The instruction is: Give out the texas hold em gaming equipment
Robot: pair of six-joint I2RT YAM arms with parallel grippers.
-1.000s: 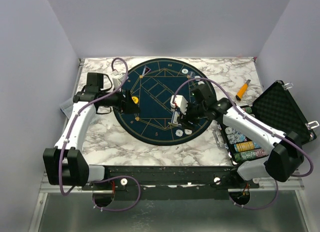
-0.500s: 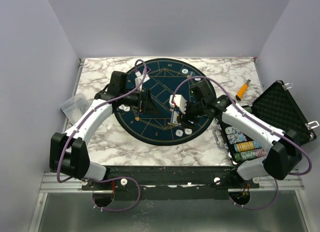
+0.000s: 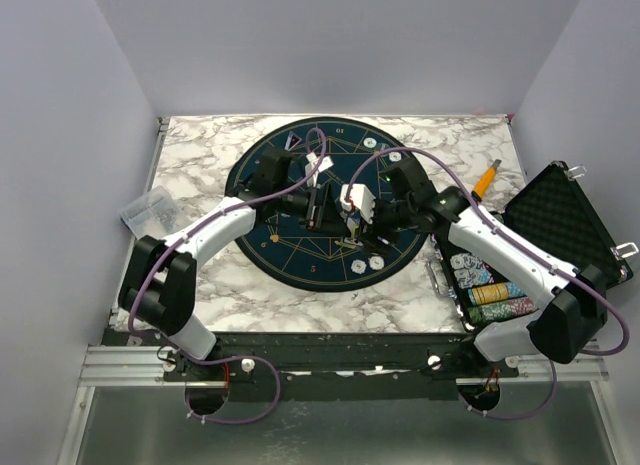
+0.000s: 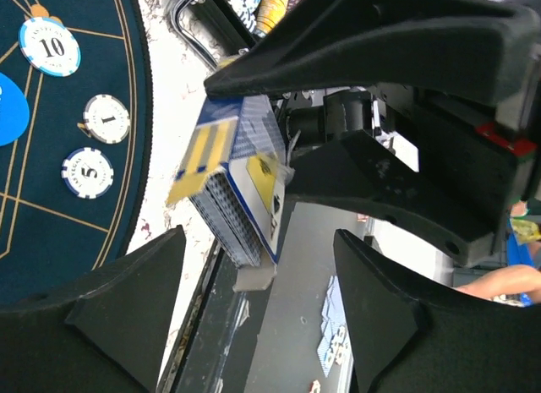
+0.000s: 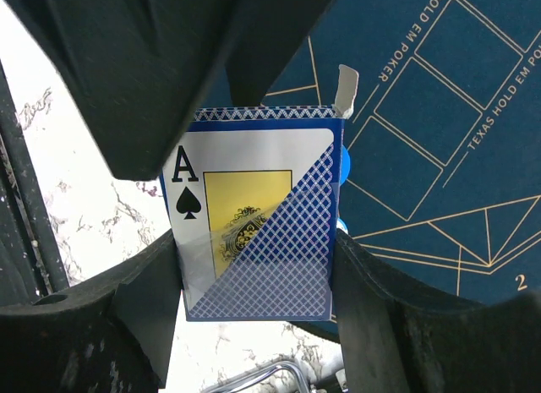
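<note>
The card box [image 5: 254, 215] hangs above the middle of the round mat [image 3: 290, 255], clamped between my right gripper's [image 3: 360, 217] fingers, flap open. A few chips [image 4: 107, 118] lie on the mat, with rows more in the case [image 3: 560, 220] at right, so I judge most of the sharing out is left. My left gripper [image 4: 254, 321] reaches in from the left with jaws spread, close to the box but not touching it.

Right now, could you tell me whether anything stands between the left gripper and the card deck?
Nothing visible does. The open left gripper faces the card deck directly, with only air between them. The right gripper holds the deck by its sides.
</note>
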